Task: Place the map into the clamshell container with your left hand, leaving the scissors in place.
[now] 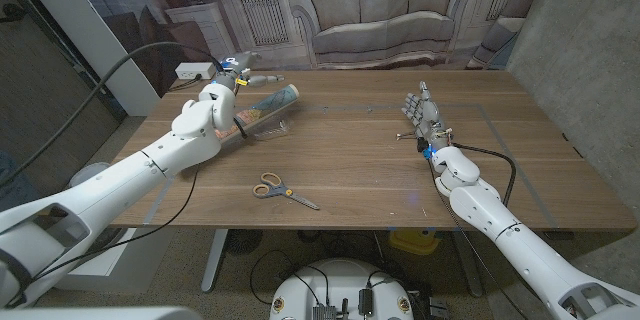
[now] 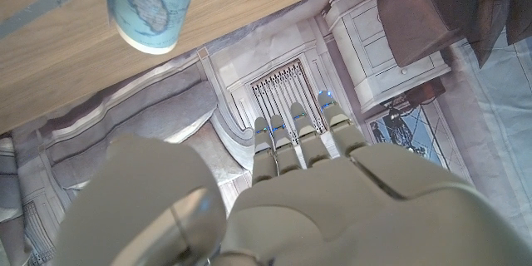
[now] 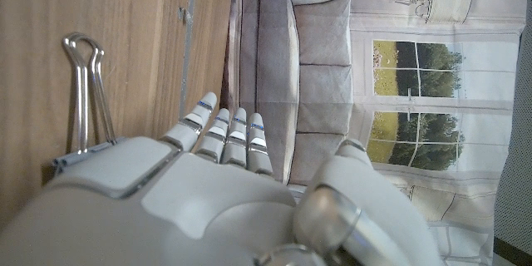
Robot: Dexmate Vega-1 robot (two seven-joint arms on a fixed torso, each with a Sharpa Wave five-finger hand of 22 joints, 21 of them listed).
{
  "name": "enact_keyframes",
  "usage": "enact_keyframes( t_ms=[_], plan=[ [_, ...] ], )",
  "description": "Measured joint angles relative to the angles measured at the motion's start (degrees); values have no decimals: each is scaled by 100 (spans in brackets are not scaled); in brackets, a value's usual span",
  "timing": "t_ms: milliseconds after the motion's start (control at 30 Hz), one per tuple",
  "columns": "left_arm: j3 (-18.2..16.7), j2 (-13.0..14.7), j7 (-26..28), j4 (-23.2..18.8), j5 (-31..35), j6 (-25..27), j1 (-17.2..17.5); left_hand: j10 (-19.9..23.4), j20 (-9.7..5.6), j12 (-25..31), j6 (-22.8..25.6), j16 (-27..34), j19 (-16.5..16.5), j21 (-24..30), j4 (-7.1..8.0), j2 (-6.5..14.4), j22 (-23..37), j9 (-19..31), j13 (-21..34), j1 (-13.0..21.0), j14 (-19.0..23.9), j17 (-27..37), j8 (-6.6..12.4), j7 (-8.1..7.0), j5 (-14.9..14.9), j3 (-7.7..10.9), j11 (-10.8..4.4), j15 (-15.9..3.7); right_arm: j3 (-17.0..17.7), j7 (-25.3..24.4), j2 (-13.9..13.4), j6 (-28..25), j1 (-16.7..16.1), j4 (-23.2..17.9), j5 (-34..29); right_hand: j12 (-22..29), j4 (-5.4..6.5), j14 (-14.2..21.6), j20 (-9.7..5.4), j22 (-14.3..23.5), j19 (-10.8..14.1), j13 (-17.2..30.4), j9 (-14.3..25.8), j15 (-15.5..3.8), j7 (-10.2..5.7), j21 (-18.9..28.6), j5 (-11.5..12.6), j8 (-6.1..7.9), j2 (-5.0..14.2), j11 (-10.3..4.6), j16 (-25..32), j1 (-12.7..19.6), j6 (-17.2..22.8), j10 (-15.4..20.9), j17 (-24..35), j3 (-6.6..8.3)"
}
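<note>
Blue-and-tan printed map (image 1: 268, 102), yellow-and-grey-handled scissors (image 1: 284, 191), brown wood-grain table (image 1: 380, 180), white hands.

The map (image 1: 272, 102) is seen as a rolled tube printed in pale blue with tan landmasses, lying on its side at the far left of the desk (image 1: 360, 170), its length angled toward the back edge. It appears to be lodged in the clamshell container (image 1: 262, 130) — a clear plastic box whose transparent edges are seen under and around the roll; whether it is fully seated cannot be told. In the left wrist view one round end of the map (image 2: 150, 4) is shown. The scissors (image 1: 283, 191) — yellow and grey handles, blades closed — are laid flat nearer the front edge, well apart from the container.
</note>
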Motion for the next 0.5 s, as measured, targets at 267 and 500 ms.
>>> enact_keyframes(
  t_ms=[267, 500],
  plan=[
    [-94, 23, 29, -140, 18, 59, 69, 0, 0, 0, 0, 0, 0, 0, 0, 0, 0, 0, 0, 0, 0, 0, 0, 0, 0, 0, 0, 0, 6, -12, -26, 1, -43, -61, -20, 0, 0, 1, 0, 0, 0, 0, 0, 1, 0, 0, 0, 0, 0, -1, 0, 0, 0, 0, 0, 0],
    [-189, 44, 107, -258, 15, 109, 149, 0, 0, 0, 1, 0, 0, 0, 1, 0, 0, 0, 1, 0, 0, 0, 0, 1, 0, 0, 0, 0, 27, -44, -57, 3, -106, -134, -26, 0, 0, 22, 0, 0, 0, 0, 0, 22, 0, 0, 0, 0, 0, -12, 0, 0, 0, 10, 0, 0]
  ],
)
